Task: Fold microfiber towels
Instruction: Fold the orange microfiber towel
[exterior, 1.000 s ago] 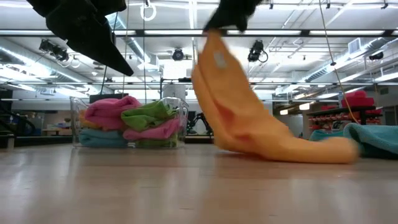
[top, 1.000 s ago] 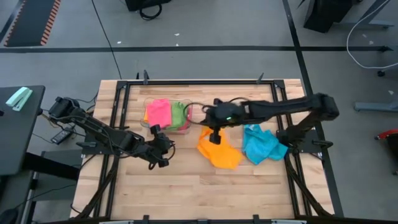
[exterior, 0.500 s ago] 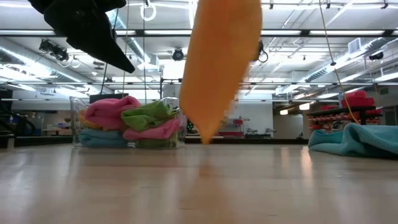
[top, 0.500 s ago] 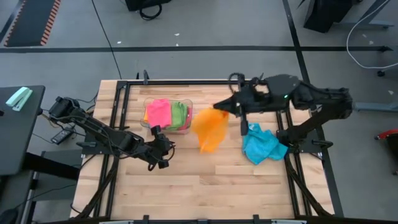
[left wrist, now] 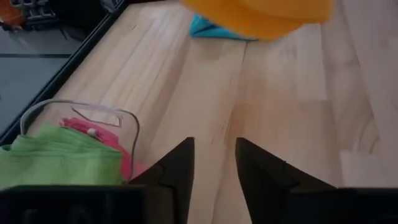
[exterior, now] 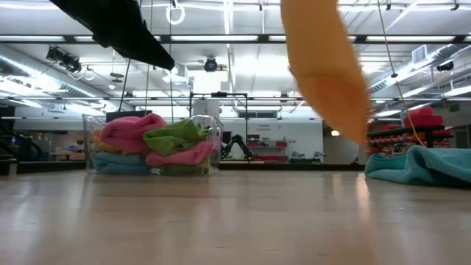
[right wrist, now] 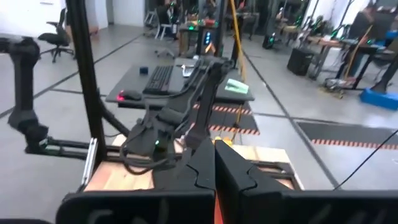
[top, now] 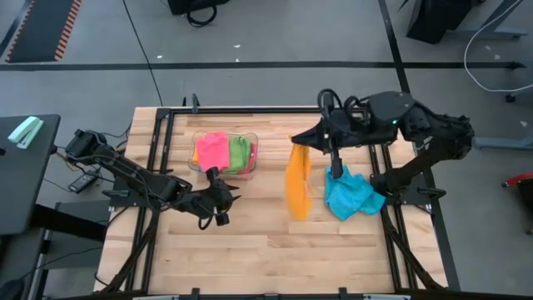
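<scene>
Dangling orange towel (top: 297, 190); bin (top: 250, 167) (clear) nearby

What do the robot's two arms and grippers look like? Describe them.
Both arms are dark, jointed and slim, with black cables looping off them. The left gripper has two black, angular, wedge-shaped fingers. The right gripper has matching black fingers with stepped inner edges.

Overhead and table-level views share the clear bin (top: 226, 153); the left wrist view looks down at the table, the right one out across the room.
</scene>
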Robot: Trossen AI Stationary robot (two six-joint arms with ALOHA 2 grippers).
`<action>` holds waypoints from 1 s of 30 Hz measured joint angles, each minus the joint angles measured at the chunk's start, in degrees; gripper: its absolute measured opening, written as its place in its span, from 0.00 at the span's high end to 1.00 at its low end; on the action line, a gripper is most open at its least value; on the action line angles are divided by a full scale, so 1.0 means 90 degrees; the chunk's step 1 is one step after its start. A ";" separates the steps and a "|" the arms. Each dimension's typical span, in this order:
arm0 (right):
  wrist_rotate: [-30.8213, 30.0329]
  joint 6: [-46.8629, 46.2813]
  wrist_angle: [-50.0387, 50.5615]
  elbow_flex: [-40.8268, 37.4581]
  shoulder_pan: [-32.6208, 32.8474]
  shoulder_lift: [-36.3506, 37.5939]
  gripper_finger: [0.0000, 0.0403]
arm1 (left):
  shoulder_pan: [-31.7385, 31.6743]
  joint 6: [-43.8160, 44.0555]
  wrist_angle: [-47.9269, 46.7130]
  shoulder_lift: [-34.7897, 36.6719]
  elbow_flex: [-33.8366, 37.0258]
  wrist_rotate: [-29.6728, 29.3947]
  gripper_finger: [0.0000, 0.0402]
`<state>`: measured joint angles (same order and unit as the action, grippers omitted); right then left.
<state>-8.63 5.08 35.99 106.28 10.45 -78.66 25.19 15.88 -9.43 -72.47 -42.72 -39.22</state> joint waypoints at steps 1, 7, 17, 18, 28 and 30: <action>0.0000 -0.0020 0.0041 0.0000 0.0026 -0.0020 0.99 | 0.0000 0.0003 0.0013 0.0000 0.0000 0.0003 0.68; -0.0009 -0.0036 0.0215 -0.0008 0.0164 -0.0144 0.99 | 0.0000 0.0227 0.0005 0.0000 0.0000 0.0002 0.65; 0.0590 -0.0073 0.0227 -0.0007 0.0195 -0.0155 0.99 | -0.0022 0.0277 0.0108 0.0000 0.0000 0.0003 0.69; 0.0754 -0.0069 0.0228 -0.0007 0.0195 -0.0155 0.99 | -0.0054 0.0272 0.0230 0.0000 0.0000 0.0004 0.69; 0.0979 -0.0125 0.0197 0.0005 0.0193 -0.0222 0.99 | -0.0473 -0.1025 0.1650 -0.0002 0.0000 0.0005 0.56; 0.0982 -0.0146 0.0240 0.0002 0.0193 -0.0312 0.99 | -0.0547 -0.1197 0.1894 0.0000 0.0000 0.0093 0.54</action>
<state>0.21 3.77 38.15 106.30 12.19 -81.46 20.27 5.10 7.61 -72.47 -42.72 -38.38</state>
